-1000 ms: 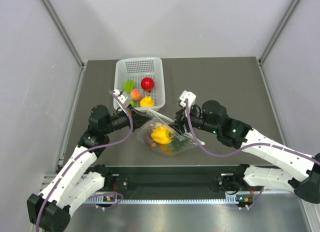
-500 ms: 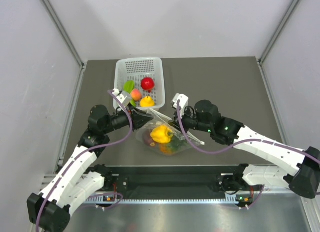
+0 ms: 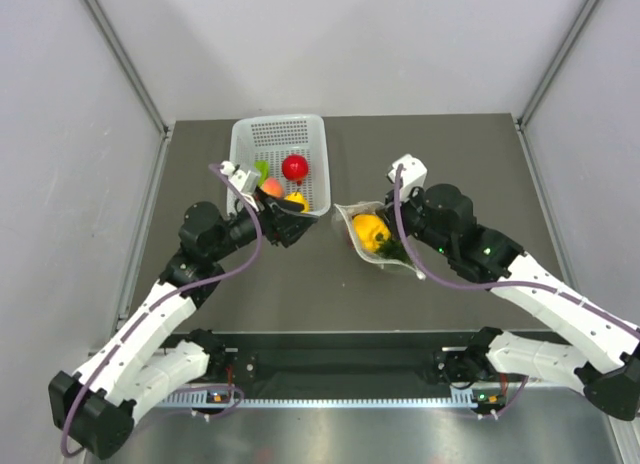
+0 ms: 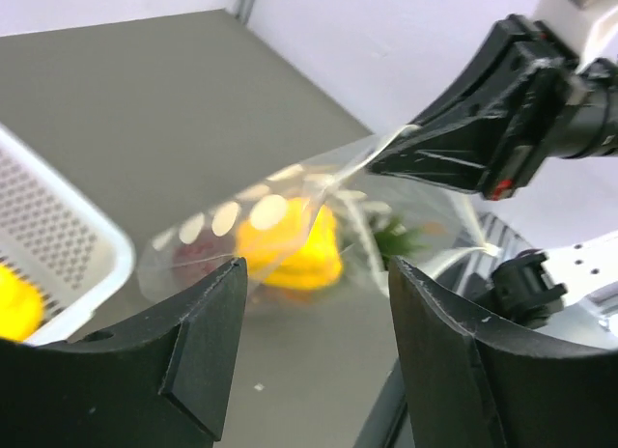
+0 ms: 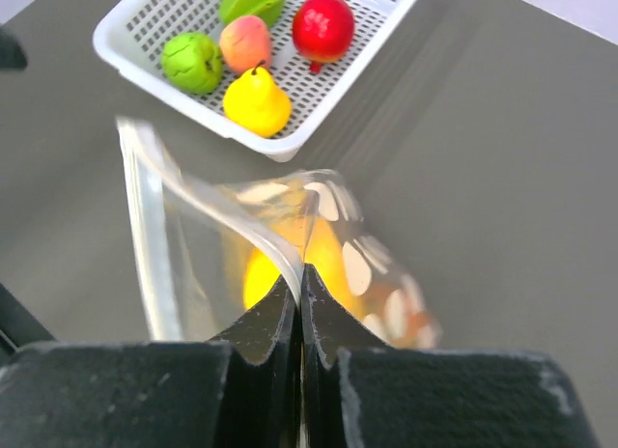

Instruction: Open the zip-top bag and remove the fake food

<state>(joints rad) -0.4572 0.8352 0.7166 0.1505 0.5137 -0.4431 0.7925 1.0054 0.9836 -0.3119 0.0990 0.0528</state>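
The zip-top bag [image 3: 378, 239] is clear with cream dots and hangs right of the table's middle. My right gripper [image 5: 301, 274] is shut on its upper edge strip, and the bag [image 5: 319, 245] sags below the pinch. The fake food inside includes a yellow pepper [image 3: 370, 231], green leaves [image 3: 393, 250] and a dark maroon piece [image 4: 198, 253]. My left gripper [image 4: 319, 322] is open with nothing between its fingers. It sits a little short of the bag [image 4: 261, 216], by the basket's front edge [image 3: 297, 227]. The right gripper [image 4: 454, 154] shows in the left wrist view, pinching the bag's top.
A white perforated basket [image 3: 240, 149] stands at the back left of the table. It holds a red apple [image 5: 323, 25], a peach piece [image 5: 244, 42], green pieces [image 5: 191, 62] and a yellow pear [image 5: 256, 102]. Grey walls close the table's sides.
The left gripper opened and let go of the bag, ending by the basket. The right gripper shut on the bag's edge and carried it up and to the right.
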